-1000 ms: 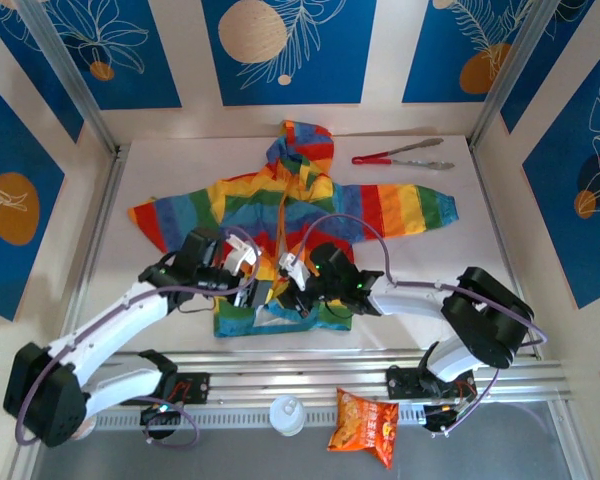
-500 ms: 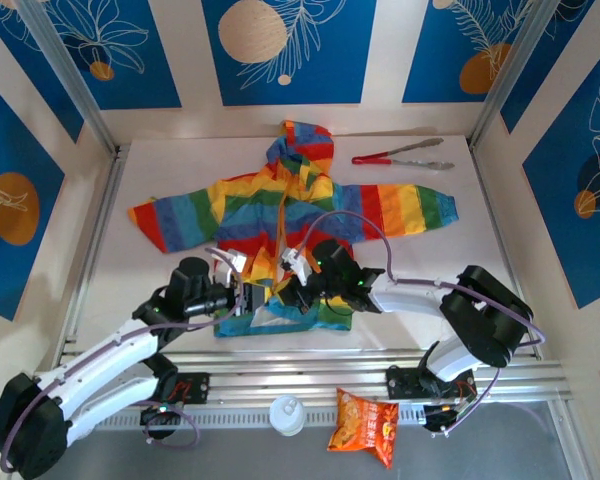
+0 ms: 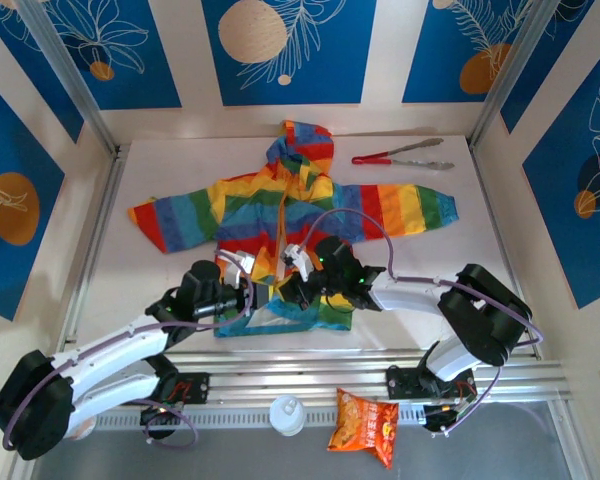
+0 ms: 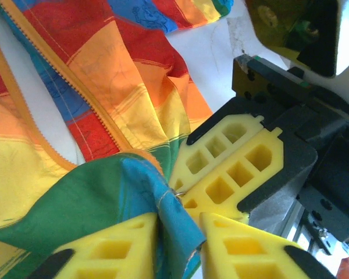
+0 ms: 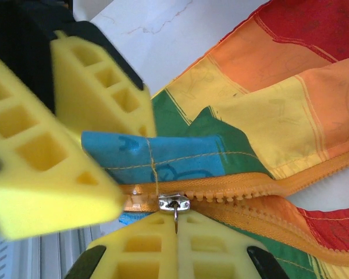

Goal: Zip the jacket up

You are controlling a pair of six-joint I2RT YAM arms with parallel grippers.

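Top external view: the jacket [image 3: 280,205] lay flat on the table [image 3: 180,165], unzipped, its hem [image 5: 163,154] toward the arms. The right gripper [image 5: 175,229] was pinched shut on the zipper pull [image 5: 174,203]. The left gripper [image 4: 179,232] was closing on the hem beside it. Zipping seemed barely begun. The next move likely called for drawing the pull toward the hood [image 3: 302,145] while the left anchored.

jacket [image 3: 280,212] on table [image 3: 160,165], tongs [image 3: 400,158] behind it, snack bag [image 3: 365,428] before it

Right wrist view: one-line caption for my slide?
The right gripper pinches the zipper pull at the bottom of the jacket; left gripper is closing on the blue hem beside it.
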